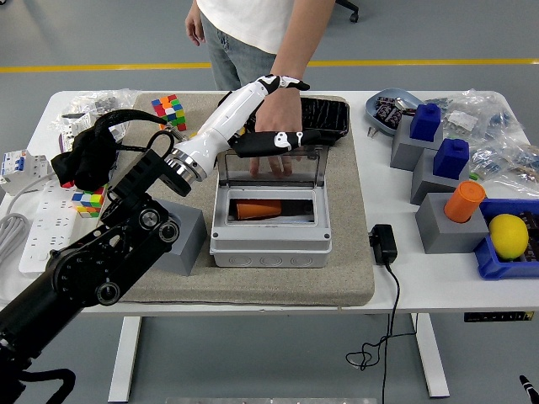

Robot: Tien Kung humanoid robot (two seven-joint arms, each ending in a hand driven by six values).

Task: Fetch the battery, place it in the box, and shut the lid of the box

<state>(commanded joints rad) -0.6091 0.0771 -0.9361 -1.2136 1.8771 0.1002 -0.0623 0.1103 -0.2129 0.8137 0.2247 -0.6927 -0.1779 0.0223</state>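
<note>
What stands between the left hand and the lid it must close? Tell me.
The person's hand rests behind the raised clear lid, fingers showing through it. The left hand sits at the lid's top edge, right beside that hand. The battery already lies in the box; nothing visible blocks the lid's path down.

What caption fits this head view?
Battery in the open box; left hand at the raised lid's top edge, a person's hand behind it.
</note>
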